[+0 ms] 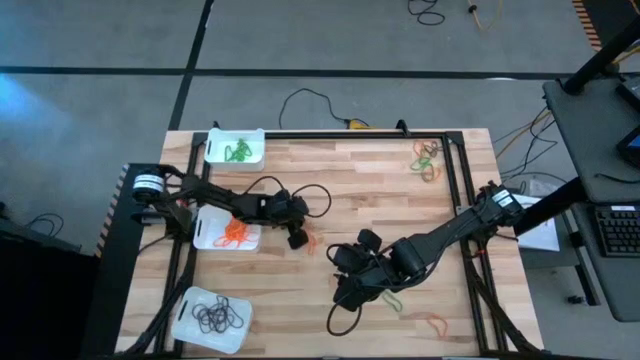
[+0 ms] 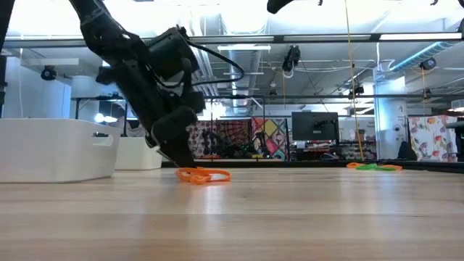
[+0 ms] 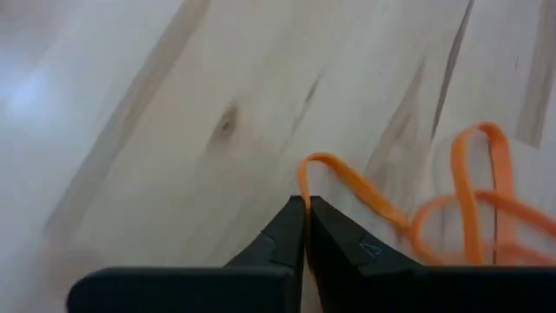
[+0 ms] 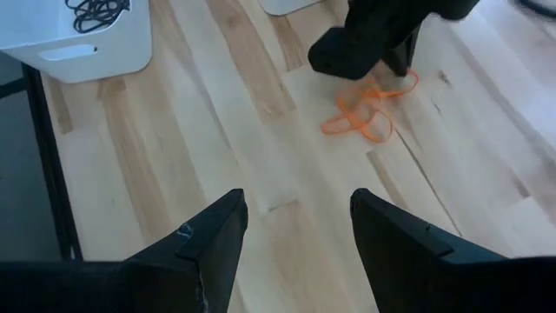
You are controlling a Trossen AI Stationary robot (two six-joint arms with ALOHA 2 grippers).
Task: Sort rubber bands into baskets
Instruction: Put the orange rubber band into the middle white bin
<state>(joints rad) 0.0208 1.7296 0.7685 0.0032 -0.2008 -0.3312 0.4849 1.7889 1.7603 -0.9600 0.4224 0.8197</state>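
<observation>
Left gripper (image 3: 305,209) pinches shut on thin orange rubber loop (image 3: 347,178) (smooth wood table (image 3: 174,104)).

Three baskets (image 1: 236,147) — two grippers (image 1: 297,240) — loose rubber bands (image 1: 427,158) in perhaps four spots.

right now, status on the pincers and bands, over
Left pincer shut on orange rubber band at table level. Right pincer open, hovering clear. Nothing in the way.

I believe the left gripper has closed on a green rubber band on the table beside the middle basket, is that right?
Not quite: the band is orange, not green. The left wrist view shows the left gripper shut on an orange rubber band, and the high view places it on the table beside the middle basket.
</observation>
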